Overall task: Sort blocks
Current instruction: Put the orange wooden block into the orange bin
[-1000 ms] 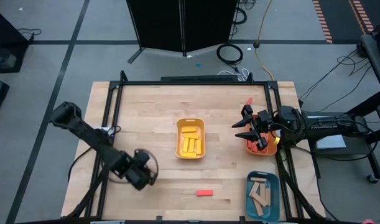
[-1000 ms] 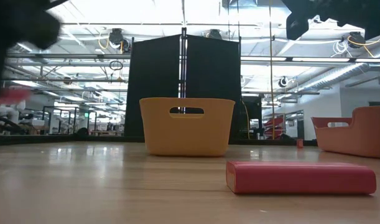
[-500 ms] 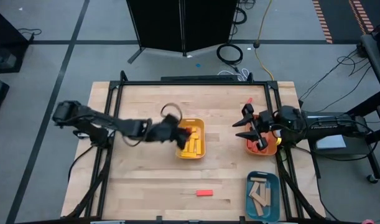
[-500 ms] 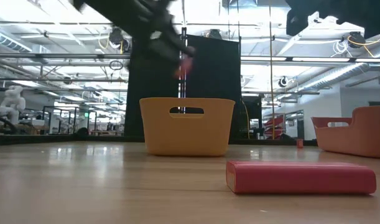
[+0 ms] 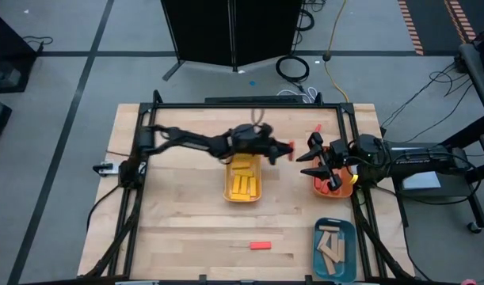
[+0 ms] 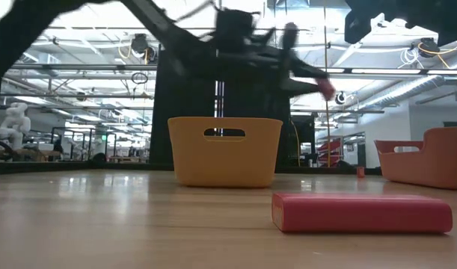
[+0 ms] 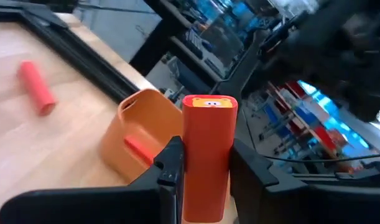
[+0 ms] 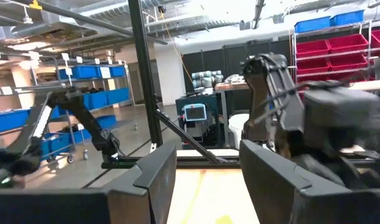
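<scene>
Red block (image 7: 207,155) clamped upright between the fingers of the left end effector (image 5: 283,148) — carried high, now past the right edge of the yellow tray (image 5: 243,176) and partway across the gap toward the orange tray (image 5: 342,187). A second ago low at the near left of the tabletop (image 5: 186,134); half a second ago over the yellow tray's left rim; now stretched far rightward. Means a red block picked up and in transit, likely bound for the orange tray, which already shows something red inside in the left wrist view. Not yet released, not yet over that tray.

Another red block (image 5: 261,245) lying flat near the front edge, unmoved, well apart from every tray — probably next. A small red cylinder-like piece (image 5: 316,127) resting by the far right frame. Yellow blocks (image 5: 242,179) in the yellow tray, tan blocks (image 5: 331,245) in the teal tray (image 5: 321,230).

Right end effector (image 5: 311,157) hovering at the orange tray's left rim, fingers spread, nothing held — same place throughout.
</scene>
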{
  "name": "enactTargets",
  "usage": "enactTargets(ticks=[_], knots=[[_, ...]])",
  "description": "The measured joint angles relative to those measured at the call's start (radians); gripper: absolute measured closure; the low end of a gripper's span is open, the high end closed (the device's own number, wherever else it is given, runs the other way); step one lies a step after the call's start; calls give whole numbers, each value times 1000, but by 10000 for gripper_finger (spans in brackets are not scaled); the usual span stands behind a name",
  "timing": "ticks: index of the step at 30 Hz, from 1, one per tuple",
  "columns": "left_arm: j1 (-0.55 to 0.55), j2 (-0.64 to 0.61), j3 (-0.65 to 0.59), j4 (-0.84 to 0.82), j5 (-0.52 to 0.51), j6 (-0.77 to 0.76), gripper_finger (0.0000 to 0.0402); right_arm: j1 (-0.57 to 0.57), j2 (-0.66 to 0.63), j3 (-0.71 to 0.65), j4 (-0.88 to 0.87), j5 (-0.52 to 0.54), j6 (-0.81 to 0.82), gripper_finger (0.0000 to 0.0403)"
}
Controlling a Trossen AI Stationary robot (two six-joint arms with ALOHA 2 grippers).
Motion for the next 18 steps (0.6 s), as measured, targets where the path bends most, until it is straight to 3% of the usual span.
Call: enactTargets(ticks=[7,10,13,18], knots=[[8,290,398,-90,39,25,324,0,0,0,4,4,-27,234],[7,407,564,-109,104,-19,324,0,-2,0,27,4,-41,234],[6,499,712,-140,169,-52,324,0,-8,0,54,5,-41,234],[-18,613,923,-209,178,-27,324,-1,-23,0,55,4,-36,234]])
